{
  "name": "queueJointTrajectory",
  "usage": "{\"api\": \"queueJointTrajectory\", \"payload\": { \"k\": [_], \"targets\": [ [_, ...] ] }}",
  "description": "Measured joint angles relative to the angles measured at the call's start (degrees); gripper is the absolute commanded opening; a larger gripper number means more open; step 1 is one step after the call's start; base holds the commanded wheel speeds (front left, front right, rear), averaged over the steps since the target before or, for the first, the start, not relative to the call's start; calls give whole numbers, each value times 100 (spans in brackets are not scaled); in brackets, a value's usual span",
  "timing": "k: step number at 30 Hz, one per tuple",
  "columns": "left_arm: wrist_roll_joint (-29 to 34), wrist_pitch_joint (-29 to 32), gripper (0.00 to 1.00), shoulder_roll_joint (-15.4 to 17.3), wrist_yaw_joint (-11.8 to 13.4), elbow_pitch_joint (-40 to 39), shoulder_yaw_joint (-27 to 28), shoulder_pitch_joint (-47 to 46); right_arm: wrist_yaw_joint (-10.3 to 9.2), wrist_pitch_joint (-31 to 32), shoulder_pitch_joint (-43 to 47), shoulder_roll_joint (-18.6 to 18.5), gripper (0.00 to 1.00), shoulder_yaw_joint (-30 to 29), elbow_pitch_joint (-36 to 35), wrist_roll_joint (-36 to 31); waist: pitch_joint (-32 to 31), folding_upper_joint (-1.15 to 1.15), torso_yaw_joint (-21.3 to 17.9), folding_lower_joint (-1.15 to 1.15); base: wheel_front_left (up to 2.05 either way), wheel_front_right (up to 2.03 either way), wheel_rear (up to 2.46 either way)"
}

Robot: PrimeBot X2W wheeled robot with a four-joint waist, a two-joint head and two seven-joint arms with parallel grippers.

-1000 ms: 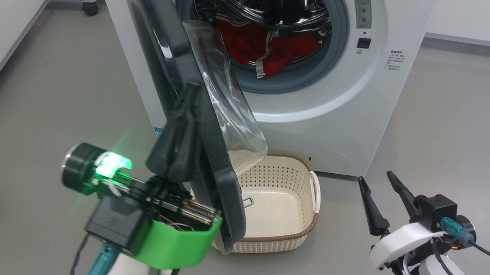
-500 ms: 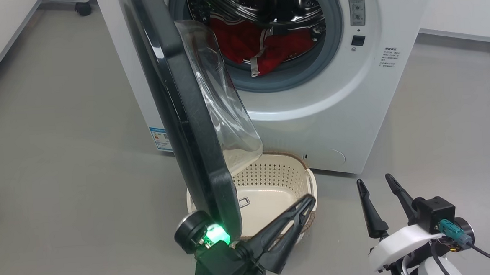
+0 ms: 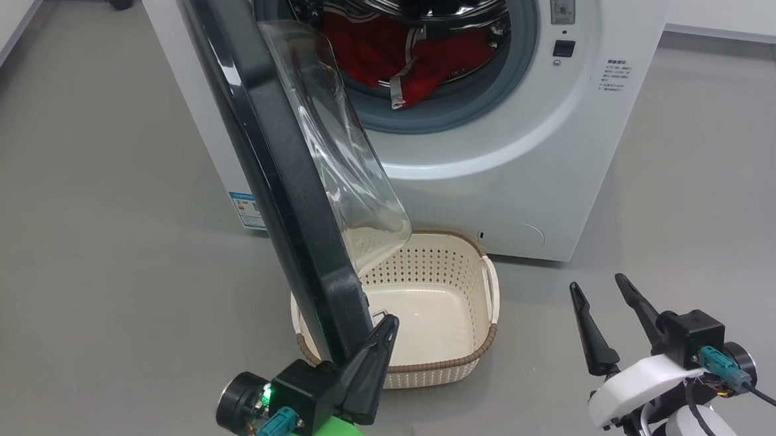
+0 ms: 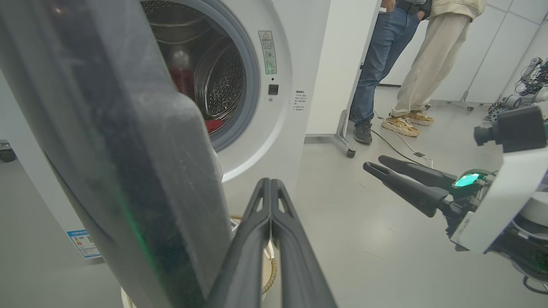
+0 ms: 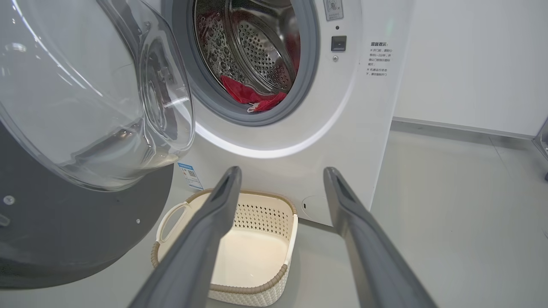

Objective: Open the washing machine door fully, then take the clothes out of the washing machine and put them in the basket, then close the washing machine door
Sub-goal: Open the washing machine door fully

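Grey floor runs wide to the left of the washing machine and to the right of the basket, which sits just before the machine's base with the washing machine door standing edge-on above its left rim. Clothes lie low in the drum, one white-trimmed fold reaching the gasket. Left gripper, fingers pressed together on nothing, points up just beside the door's lower edge; right gripper stands spread and unladen, well apart from the basket.
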Motion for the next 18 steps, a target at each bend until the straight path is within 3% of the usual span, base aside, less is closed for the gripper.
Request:
{"api": "queueJointTrajectory", "payload": {
  "k": [18],
  "targets": [
    [-38,-113,0,-42,265,389,341,-9,51,0,-25,29,100,-134,1,-151,108,0,-29,0,0,0,0]
  ]
}}
